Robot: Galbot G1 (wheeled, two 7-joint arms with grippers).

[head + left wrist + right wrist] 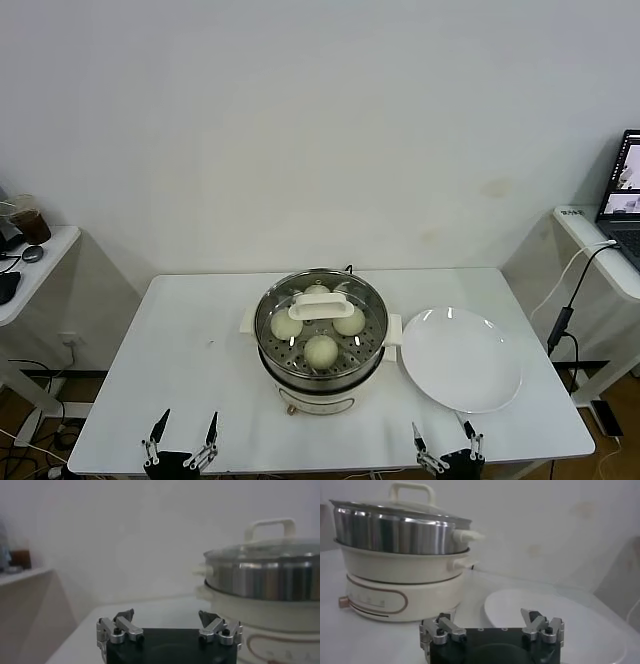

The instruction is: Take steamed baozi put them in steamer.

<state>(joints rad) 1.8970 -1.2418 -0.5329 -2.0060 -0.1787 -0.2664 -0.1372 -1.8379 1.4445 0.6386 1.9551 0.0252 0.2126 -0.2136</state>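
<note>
The steamer stands mid-table, a shiny steel pot on a cream base, with its glass lid on. Through the lid I see three pale round baozi on the perforated tray; the lid's white handle partly hides another behind it. My left gripper hovers open and empty at the table's front edge, left of the pot. My right gripper is open and empty at the front edge right of it. The steamer shows in the left wrist view beyond the left gripper. In the right wrist view the steamer is beyond the right gripper.
A flat white plate lies bare to the right of the steamer, also seen as the plate in the right wrist view. The white table has a side desk on the left carrying a cup. A laptop and hanging cable are on the right.
</note>
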